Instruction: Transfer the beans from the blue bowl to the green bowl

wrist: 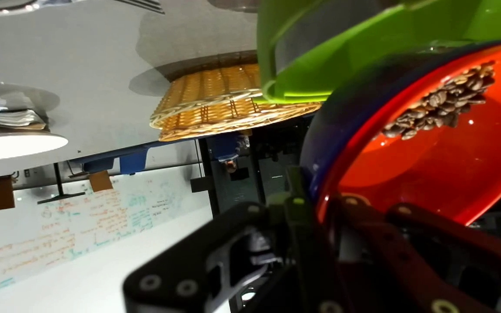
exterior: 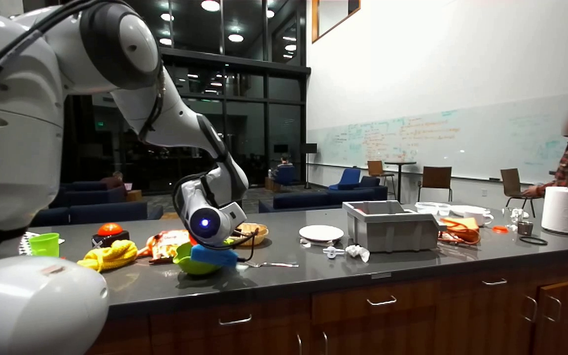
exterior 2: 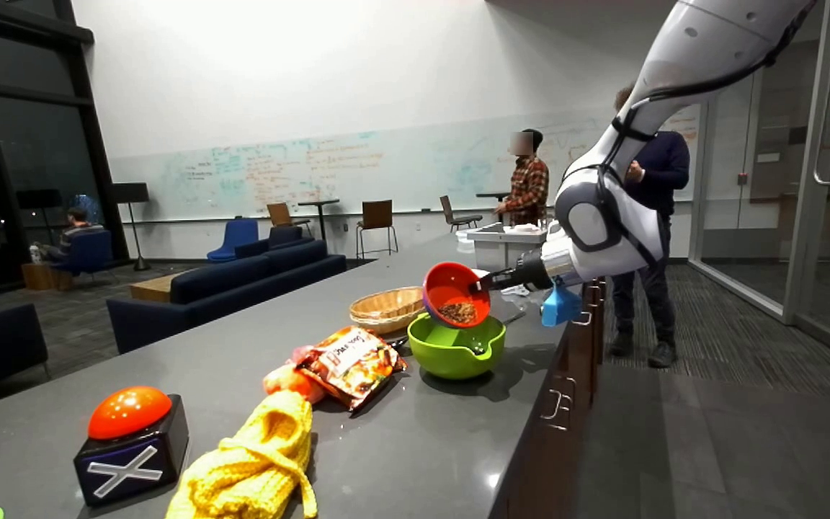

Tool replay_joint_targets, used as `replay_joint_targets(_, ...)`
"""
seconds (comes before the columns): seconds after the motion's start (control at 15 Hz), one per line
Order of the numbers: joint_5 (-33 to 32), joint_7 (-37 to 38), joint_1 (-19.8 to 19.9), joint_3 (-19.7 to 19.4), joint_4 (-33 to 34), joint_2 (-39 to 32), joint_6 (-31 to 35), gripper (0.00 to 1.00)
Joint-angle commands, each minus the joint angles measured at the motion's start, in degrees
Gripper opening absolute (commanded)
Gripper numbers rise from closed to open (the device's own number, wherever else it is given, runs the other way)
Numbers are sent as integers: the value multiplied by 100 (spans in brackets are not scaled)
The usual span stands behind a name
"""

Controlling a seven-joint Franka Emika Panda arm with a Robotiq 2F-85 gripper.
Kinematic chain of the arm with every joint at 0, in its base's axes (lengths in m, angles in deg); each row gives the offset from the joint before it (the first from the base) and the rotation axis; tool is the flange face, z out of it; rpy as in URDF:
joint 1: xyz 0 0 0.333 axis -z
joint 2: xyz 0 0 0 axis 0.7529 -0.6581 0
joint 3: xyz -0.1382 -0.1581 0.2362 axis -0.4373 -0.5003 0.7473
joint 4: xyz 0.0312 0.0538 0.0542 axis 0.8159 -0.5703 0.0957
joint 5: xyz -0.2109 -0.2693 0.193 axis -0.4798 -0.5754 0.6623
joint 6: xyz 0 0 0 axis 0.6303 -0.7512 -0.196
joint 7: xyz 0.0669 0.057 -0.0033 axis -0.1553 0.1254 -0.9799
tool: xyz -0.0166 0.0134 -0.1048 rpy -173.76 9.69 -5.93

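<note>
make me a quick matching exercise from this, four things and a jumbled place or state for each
1. beans
2. blue bowl
3. green bowl
4. dome button

A. tilted, rim held by the gripper
B. on top of a dark box
C. heaped on a red-orange inner surface
D. on the counter, another bowl above it

Pairs: 1-C, 2-A, 3-D, 4-B

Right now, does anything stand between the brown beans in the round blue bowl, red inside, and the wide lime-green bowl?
Nothing visible does, except the blue bowl itself: the beans rest against its lower wall. The black gripper holds it tilted above the green bowl.
</note>
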Motion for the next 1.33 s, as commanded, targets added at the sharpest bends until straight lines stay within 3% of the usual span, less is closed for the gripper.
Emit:
replay_joint_targets(0.0, -13, -166, 227, 220, -233, 314, -272, 2)
replay_joint_targets(0.07, 0, -50, -252, -215, -223, 360, -305, 2)
replay_joint_targets(0.47, 0, -55, -647, -590, -307, 472, -741, 2)
replay_joint_targets(1.27, 0, -54, -247, -547, -980, 280, -2612, 2)
